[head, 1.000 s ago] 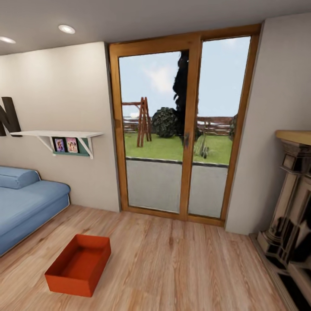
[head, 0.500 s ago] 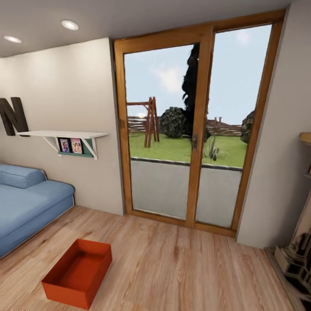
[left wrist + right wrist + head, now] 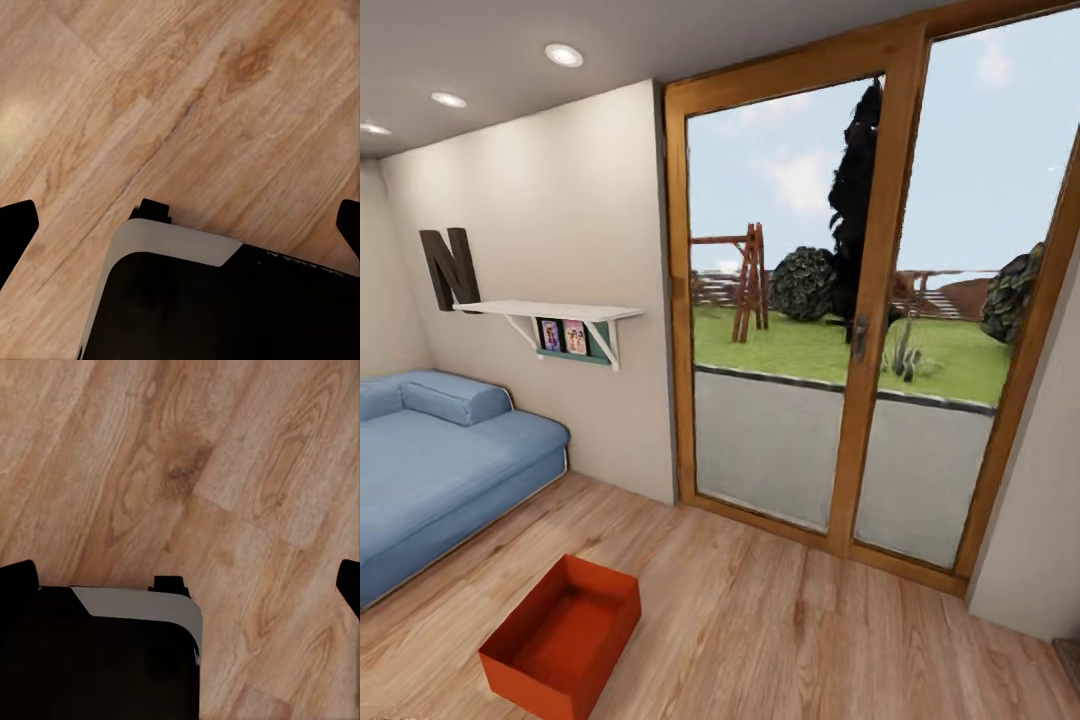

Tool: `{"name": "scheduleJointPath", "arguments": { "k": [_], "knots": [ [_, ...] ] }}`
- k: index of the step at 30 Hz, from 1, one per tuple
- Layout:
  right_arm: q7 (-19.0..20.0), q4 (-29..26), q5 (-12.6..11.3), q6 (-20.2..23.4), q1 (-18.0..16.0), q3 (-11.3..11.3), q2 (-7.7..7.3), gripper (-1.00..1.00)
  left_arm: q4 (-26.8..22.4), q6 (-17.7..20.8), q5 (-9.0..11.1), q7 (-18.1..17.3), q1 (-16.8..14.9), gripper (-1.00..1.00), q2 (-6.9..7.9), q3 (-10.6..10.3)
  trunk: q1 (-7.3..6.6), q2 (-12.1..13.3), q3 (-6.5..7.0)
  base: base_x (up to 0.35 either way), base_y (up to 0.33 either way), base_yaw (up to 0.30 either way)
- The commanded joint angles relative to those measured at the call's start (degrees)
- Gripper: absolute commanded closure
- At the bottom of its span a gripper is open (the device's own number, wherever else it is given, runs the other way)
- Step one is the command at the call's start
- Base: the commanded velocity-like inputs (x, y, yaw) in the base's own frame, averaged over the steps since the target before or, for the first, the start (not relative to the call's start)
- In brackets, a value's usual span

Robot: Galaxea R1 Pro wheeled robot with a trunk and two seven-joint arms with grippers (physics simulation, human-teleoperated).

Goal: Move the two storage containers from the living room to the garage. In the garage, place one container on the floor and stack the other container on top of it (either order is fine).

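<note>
One storage container (image 3: pixel 565 640), a red-orange open-topped box with nothing in it, sits on the light wood plank flooring (image 3: pixel 780 620) of the living room, low in the head view and left of centre. It lies between the blue sofa (image 3: pixel 440 480) and the wood-framed glass doors (image 3: pixel 870 320). In the left wrist view my left gripper (image 3: pixel 182 229) is open, its dark fingertips (image 3: pixel 15 232) wide apart over bare planks. In the right wrist view my right gripper (image 3: pixel 184 581) is open too, with nothing between its fingertips (image 3: pixel 19 581).
A white wall shelf (image 3: pixel 555 315) with photos and a dark letter N (image 3: pixel 450 268) hang on the beige wall above the sofa. My own black and white base (image 3: pixel 225 300) sits under both grippers. Open plank flooring stretches from the container to the doors.
The whole head picture has shifted: the camera has swung left and moved forward. The fireplace has slid out at the right, and more of the sofa and left wall shows. The container lies where it was.
</note>
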Motion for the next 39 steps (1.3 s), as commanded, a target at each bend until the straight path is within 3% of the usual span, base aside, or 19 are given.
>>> {"name": "scheduleJointPath", "arguments": {
  "k": [1,39],
  "knots": [
    [-0.3,0.2,0.6,-0.3,-0.1,-0.5,0.0,-1.0,0.0,-0.1,0.4,0.2,0.0,-1.0,-0.01,-0.5,0.04,-0.1,-0.08,0.309,-0.128,0.265],
    [-0.2,0.2,0.6,-0.3,-0.1,-0.5,-0.01,-1.0,0.0,-0.1,0.3,0.2,0.0,-1.0,-0.01,-0.6,0.04,-0.1,-0.08,0.279,-0.209,0.266]
  ]
}}
